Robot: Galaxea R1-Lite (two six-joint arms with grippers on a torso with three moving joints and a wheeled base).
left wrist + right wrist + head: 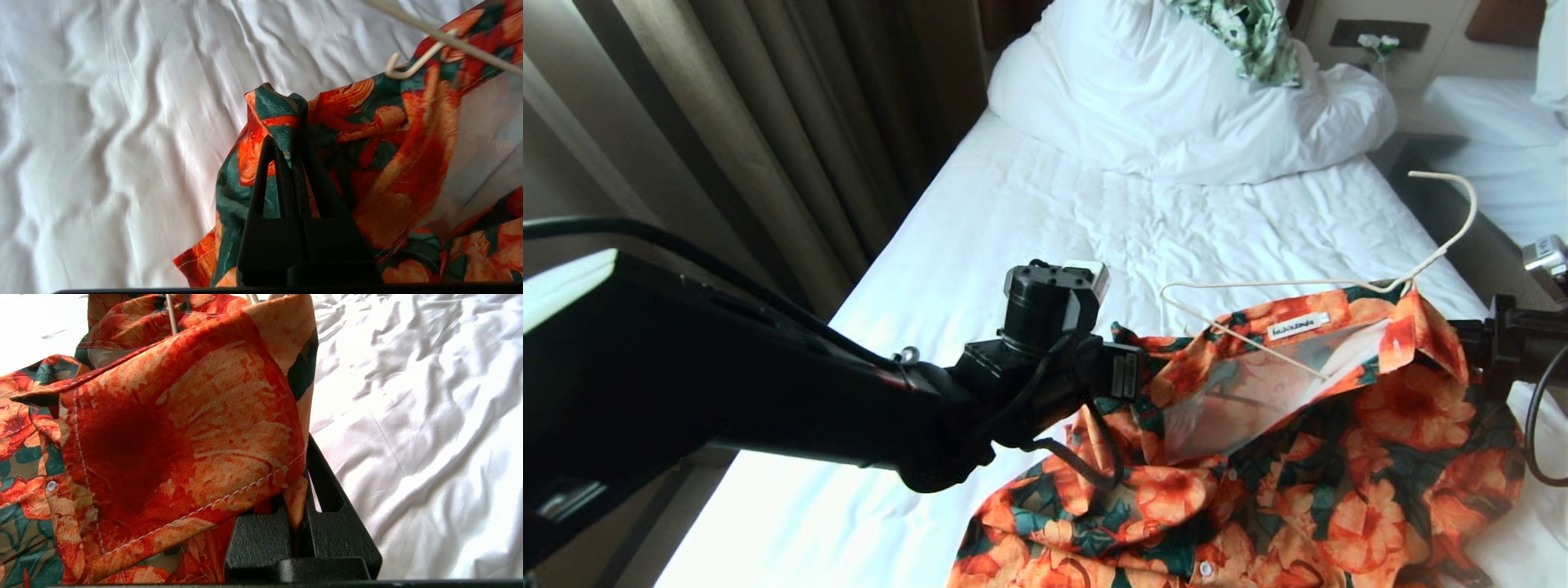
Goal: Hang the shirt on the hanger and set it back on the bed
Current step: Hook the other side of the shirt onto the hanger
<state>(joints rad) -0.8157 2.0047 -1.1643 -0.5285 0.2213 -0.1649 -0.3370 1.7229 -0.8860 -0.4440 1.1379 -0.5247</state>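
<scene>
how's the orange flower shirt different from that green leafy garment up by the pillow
The shirt has large orange flowers over dark green; the green-and-white garment is a pale leaf print. The shirt is pinched at both sides by the left gripper and right gripper, with the hanger in its neck; the garment lies bunched and untouched on the pillow. Both are on the bed.

Bed: wrinkled white sheet. Bunched white duvet and pillow at head end, well beyond both grippers; green-and-white leaf-print garment on top of it. Shirt lower folds rest on sheet between left gripper and right gripper.
</scene>
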